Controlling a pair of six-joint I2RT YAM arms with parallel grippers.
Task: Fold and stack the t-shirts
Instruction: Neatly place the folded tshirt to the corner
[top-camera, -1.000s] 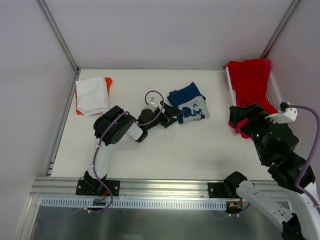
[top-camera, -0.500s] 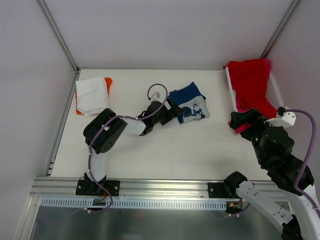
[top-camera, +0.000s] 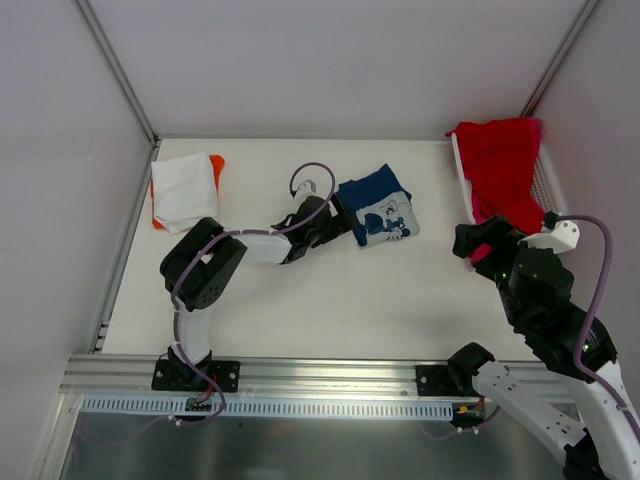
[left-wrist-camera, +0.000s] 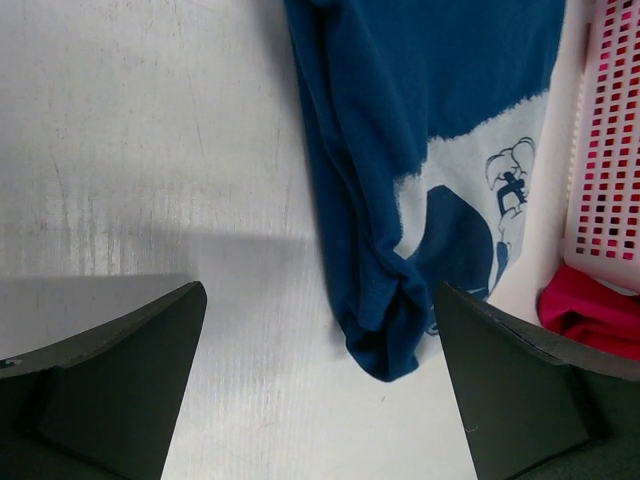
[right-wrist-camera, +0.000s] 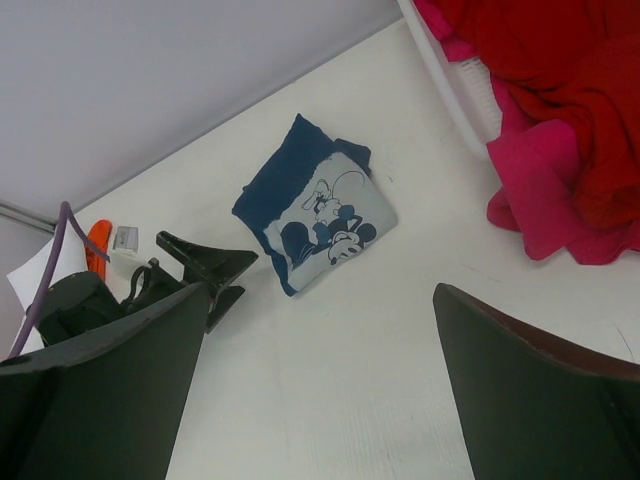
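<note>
While L gripper (top-camera: 338, 222) gapes empty beside navy t-shirt (top-camera: 378, 208) mid-frame, R gripper (top-camera: 476, 242), right side, gapes empty too.

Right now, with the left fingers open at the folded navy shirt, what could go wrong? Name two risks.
1. The left fingers flank the navy shirt at its loose layered edge; closing may pinch only some layers and undo the fold.
2. The red shirt and pink shirt lie bunched together at the basket; the right fingers might drag both.

Bright, even light throughout; soft shadows, sharp focus, no glare.
</note>
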